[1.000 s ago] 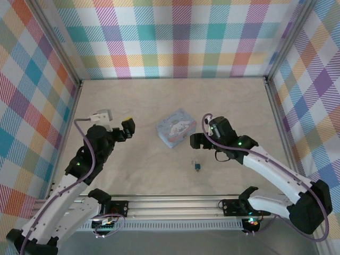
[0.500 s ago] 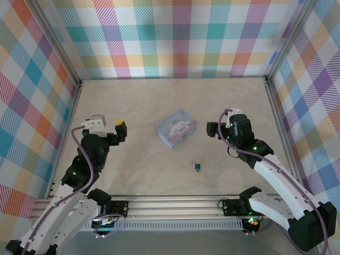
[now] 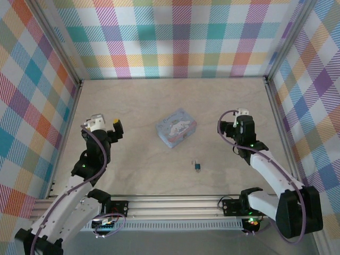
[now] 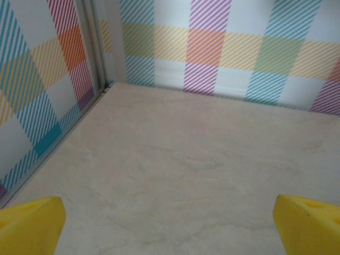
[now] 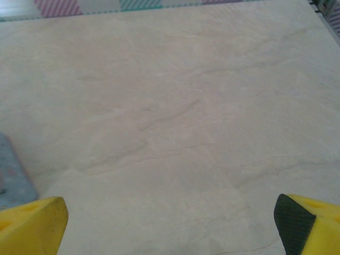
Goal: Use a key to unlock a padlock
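The padlock [image 3: 196,166], tiny with a dark teal body and a thin silvery shackle, lies on the table in front of the tin, about midway between the two arms. I cannot make out a key anywhere. My left gripper [image 3: 106,129] hovers at the left side, far from the padlock, facing the back-left corner. In its wrist view the left gripper [image 4: 170,228] is open, yellow fingertips [image 4: 29,226] wide apart over bare table. To the right of the tin, the right gripper [image 3: 236,126] hangs open; the right gripper [image 5: 170,228] has nothing between its fingertips [image 5: 32,226].
A pale blue cartoon-printed tin box [image 3: 176,127] sits mid-table, and its corner [image 5: 13,178] shows at the left of the right wrist view. Plaid walls close in the left, back and right sides. An aluminium rail [image 3: 175,204] runs along the near edge.
Both arms have drawn back and outward. The right gripper moved right, away from the tin and padlock; the left gripper moved left. The padlock and tin have not moved.
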You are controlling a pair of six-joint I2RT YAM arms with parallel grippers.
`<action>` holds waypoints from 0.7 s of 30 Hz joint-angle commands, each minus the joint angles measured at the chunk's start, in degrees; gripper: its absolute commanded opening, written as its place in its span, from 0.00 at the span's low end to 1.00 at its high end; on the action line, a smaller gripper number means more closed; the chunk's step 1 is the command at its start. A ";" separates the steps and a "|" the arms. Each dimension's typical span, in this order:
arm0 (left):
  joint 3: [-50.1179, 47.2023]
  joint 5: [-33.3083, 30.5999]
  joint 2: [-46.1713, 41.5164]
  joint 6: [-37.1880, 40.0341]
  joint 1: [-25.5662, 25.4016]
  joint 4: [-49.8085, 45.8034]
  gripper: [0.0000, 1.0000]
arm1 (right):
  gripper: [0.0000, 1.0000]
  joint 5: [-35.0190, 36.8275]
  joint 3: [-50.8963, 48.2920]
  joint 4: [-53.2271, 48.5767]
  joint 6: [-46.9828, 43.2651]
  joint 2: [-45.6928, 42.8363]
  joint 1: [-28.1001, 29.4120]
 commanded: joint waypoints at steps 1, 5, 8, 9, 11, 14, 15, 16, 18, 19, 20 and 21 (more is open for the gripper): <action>-2.11 0.28 2.04 -1.41 2.36 5.67 1.00 | 1.00 -0.99 -2.95 12.32 -2.25 2.68 -2.01; -3.66 2.00 4.51 -2.15 4.83 8.57 1.00 | 1.00 -0.93 -5.16 19.95 -5.08 6.74 -3.85; -4.63 2.92 6.22 -2.06 6.24 10.30 1.00 | 1.00 -2.69 -7.31 27.08 -5.83 10.00 -5.52; -5.03 3.29 6.91 -2.07 6.61 11.05 1.00 | 1.00 -3.53 -7.96 29.57 -5.81 11.36 -6.10; -5.70 4.09 8.26 -2.21 7.22 12.42 1.00 | 1.00 -4.98 -8.76 32.62 -6.24 13.70 -6.73; -6.38 4.84 10.41 -2.23 7.68 14.37 1.00 | 1.00 -6.02 -9.69 39.84 -7.76 17.30 -7.09; -6.66 4.94 11.24 -2.15 7.77 14.96 1.00 | 1.00 -6.48 -9.83 41.75 -8.03 18.66 -7.22; -6.84 5.05 12.01 -2.06 7.95 15.67 1.00 | 1.00 -7.18 -9.75 42.22 -7.93 19.77 -7.51; -7.03 5.36 13.83 -1.89 8.25 17.03 1.00 | 1.00 -9.07 -10.38 45.98 -8.25 22.48 -7.88; -7.03 5.66 14.74 -1.80 8.43 17.63 1.00 | 1.00 -10.19 -11.01 47.90 -8.25 23.58 -8.21; -7.03 5.82 15.53 -1.71 8.59 18.09 1.00 | 1.00 -10.55 -11.30 48.14 -7.94 23.67 -8.59; -7.11 6.06 16.42 -1.43 8.76 18.96 1.00 | 1.00 -10.67 -11.79 49.74 -7.73 24.33 -8.87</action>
